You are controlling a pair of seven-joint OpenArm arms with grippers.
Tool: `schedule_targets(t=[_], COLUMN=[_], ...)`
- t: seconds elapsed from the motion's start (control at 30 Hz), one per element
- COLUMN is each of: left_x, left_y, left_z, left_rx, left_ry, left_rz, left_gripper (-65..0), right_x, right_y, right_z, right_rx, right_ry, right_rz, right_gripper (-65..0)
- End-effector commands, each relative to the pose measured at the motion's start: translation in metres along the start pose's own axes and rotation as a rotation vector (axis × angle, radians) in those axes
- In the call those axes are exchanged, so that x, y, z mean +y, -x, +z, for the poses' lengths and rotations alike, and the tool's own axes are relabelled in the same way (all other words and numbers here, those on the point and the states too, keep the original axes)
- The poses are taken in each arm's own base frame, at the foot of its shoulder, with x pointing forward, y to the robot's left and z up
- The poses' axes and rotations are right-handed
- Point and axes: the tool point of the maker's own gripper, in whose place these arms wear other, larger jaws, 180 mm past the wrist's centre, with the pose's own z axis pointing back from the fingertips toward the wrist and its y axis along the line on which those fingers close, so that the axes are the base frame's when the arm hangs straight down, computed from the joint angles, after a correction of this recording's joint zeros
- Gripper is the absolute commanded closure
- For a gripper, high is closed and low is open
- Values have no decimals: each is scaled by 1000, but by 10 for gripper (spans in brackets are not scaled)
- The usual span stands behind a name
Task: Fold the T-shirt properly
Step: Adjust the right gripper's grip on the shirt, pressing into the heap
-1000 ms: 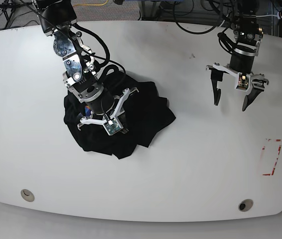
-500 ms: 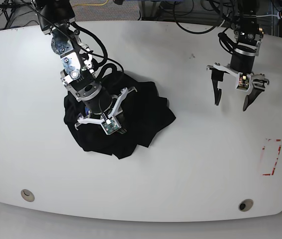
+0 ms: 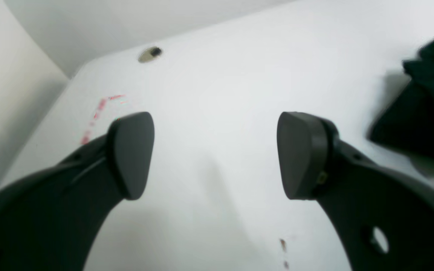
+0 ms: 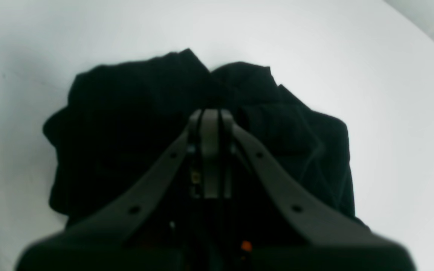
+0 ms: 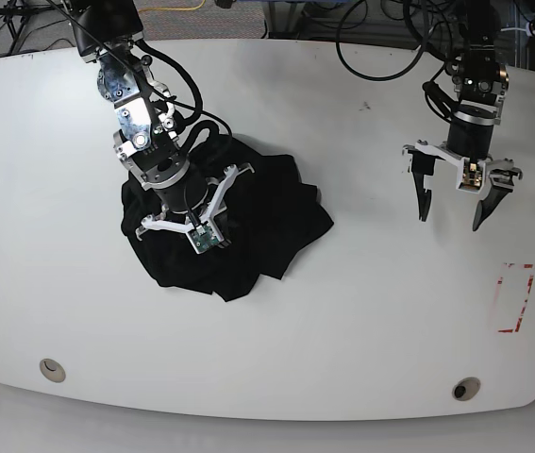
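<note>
The white surface [image 5: 361, 311] carries the T-shirt [image 5: 267, 222], a crumpled black heap left of centre in the base view. It looks soft, light and limp (best pinched at an outer edge or corner). The right gripper [image 4: 210, 124] is closed over it; whether fabric is caught is unclear. The left gripper [image 5: 454, 201], upper right, hangs wide open, empty.

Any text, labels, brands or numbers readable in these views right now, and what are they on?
None can be read.
T-shirt: black cloth only; no print in view, apart from a small orange spot in the right wrist view with no letters to make out.
Table: red marks near its edge form a rough outline, not letters.
Left gripper and right gripper: no readable labels.
</note>
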Motion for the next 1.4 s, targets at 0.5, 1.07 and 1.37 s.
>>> schedule_targets(t=[0.5,1.07,1.37], left_x=[5,6,6], left_y=[-16,-17,-17], left_z=[-3,-4,-4], left_rx=[-57,-60,-60], left_ry=[-14,-17,-17], left_rz=[-7,-7,-7], left_gripper=[-471,-471,-471], right_x=[-5,-23,-31], right_y=[-16,-16,-22], right_z=[2,-18,-30], right_rx=[-54,-29,-29], right_ry=[12,39,52], right_rz=[7,7,-1], right_gripper=[-17,-184,-276])
